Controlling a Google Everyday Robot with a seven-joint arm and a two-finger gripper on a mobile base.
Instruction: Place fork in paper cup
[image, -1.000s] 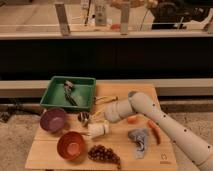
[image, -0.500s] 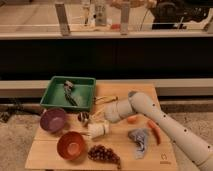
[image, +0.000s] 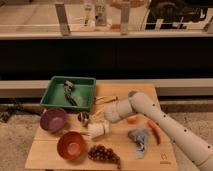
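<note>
**Table stock, gripper above the paper cup**

- Bowls: two. Purple bowl (image: 53, 120) lies well out past the fingertips, on the side away from the arm; orange bowl (image: 71, 145) lies nearer the camera than the fingers.
- Cups: two. Paper cup (image: 98, 129), white, tipped over, sits just on the camera side of the fingertips, well below them. Metal cup (image: 83, 118) stands just beyond them.
- Green tray (image: 56, 97): one, behind the fingers, holding dark utensils.
- Grapes (image: 104, 153): one bunch, near the front edge.
- Grey cloth (image: 139, 139), red pepper (image: 154, 131), orange piece (image: 132, 119): one each, back under the arm.
- Gripper (image: 101, 119): one, well above the wooden table (image: 45, 159). I read its fingers as pressed together; I cannot tell whether the fork is pinched between them.
- Change from half a second earlier: none that I can see.
</note>
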